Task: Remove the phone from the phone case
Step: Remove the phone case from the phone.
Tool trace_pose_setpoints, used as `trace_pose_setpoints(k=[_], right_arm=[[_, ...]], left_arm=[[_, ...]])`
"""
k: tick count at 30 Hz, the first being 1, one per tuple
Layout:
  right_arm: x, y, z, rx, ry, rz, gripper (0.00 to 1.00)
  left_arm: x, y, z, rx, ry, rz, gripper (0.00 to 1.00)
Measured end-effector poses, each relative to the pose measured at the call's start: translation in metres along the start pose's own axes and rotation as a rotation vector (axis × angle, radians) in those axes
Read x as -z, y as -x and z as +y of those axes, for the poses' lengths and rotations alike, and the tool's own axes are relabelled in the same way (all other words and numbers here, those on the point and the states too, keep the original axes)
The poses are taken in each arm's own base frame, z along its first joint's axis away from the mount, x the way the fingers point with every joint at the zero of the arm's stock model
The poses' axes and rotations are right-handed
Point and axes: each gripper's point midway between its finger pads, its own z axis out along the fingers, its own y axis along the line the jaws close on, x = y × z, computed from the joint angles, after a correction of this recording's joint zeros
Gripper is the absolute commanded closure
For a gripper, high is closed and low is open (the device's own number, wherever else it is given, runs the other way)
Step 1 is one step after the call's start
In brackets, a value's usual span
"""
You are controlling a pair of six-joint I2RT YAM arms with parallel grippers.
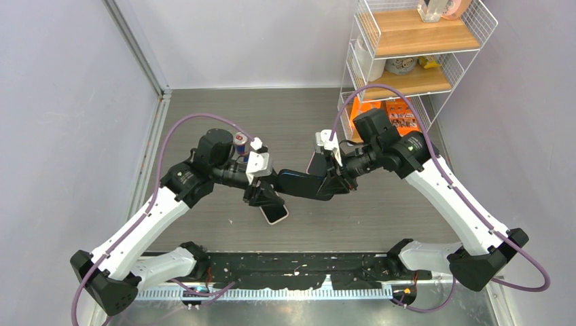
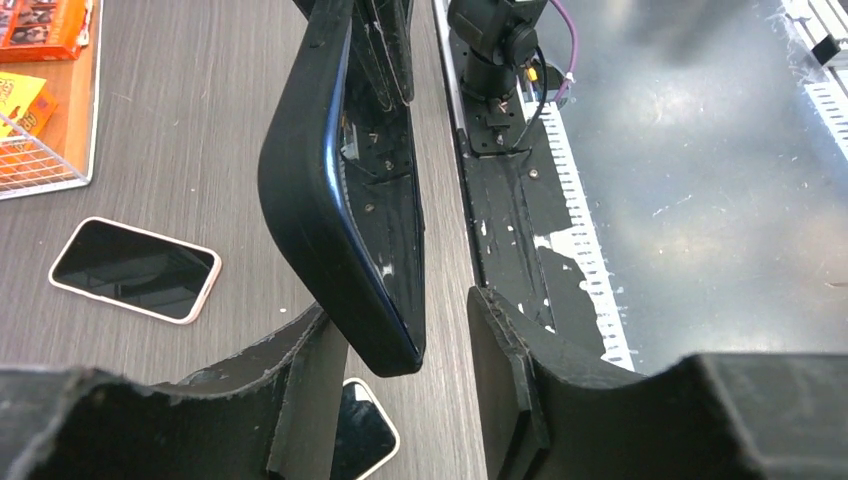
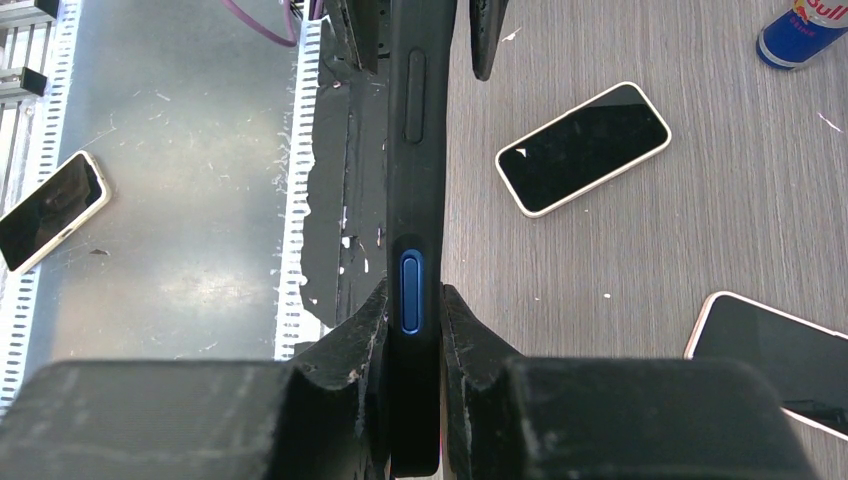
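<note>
**A:** Top view: we've got the phone case (image 1: 302, 183) up in the air over the bench (image 1: 285, 115), between both arms.

**B:** Left wrist: our left fingers (image 2: 300, 390) straddle its end with a gap on one side, so they're not clamped.

**A:** Right wrist: our right fingers (image 3: 345, 345) pinch it edge-on. We can't tell if the phone's inside.

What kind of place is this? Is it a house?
Probably a robot testing booth, not a house: a left arm and a right arm are bolted to a grey table, plain walls box it in, and a wire shelf holds props.
</note>
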Motion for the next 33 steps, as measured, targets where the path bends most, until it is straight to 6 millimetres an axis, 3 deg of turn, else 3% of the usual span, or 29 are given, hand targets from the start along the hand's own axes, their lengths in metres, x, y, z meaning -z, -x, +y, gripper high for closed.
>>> trace_pose_setpoints(k=[6,13,23,33], right_arm=[[0.000,0.000,0.000,0.000,0.001,-0.001,0.95],[0.000,0.001,-0.002,0.016,-0.005,-0.001,0.95],[0.000,-0.002,-0.003,0.021,-0.011,0.008,0.95],[-0.004,-0.005,-0.003,0.045,0.013,0.000,0.95]], left_arm=[[-0.005,-0.002,0.001,0.029,-0.004,-0.019,0.64],[-0.006,-0.008,-0.001,0.055,-0.013,-0.013,1.00],[-0.009,-0.011,0.000,0.048,-0.021,0.002,1.00],[-0.006,-0.015,0.000,-0.136,-0.071,0.109,1.00]])
